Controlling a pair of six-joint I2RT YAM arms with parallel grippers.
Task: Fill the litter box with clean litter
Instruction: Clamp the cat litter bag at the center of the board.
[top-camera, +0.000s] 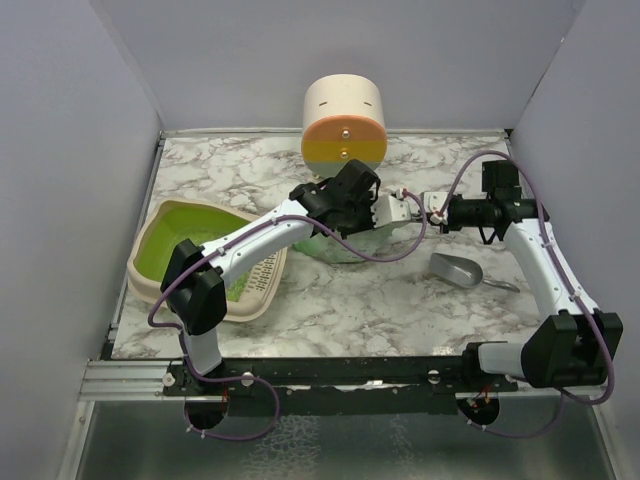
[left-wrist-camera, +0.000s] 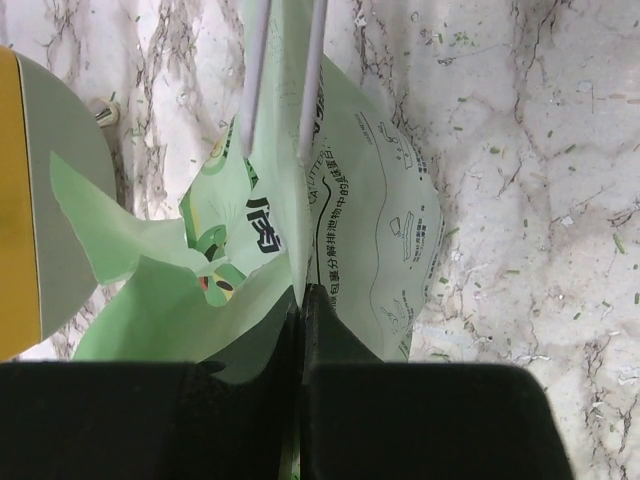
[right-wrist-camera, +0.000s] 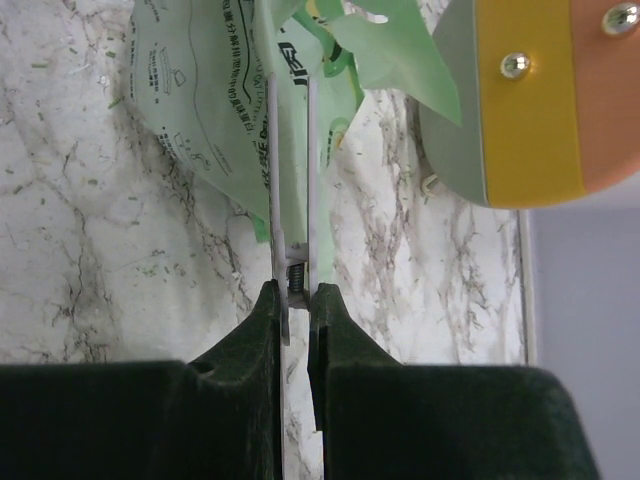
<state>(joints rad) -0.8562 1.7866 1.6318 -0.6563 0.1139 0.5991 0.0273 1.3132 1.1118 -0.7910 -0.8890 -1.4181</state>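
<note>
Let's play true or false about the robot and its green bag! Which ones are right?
1. The left pincer pinches the green bag. True.
2. The grey scoop sits inside the litter box. False: it lies on the table, outside the box.
3. The right pincer holds a metal tool with two thin prongs. True.
4. The litter box is full of litter. False: its green inside looks bare where it shows.

Marbled white table (top-camera: 330, 300) enclosed by plain grey walls (top-camera: 230, 60).
</note>
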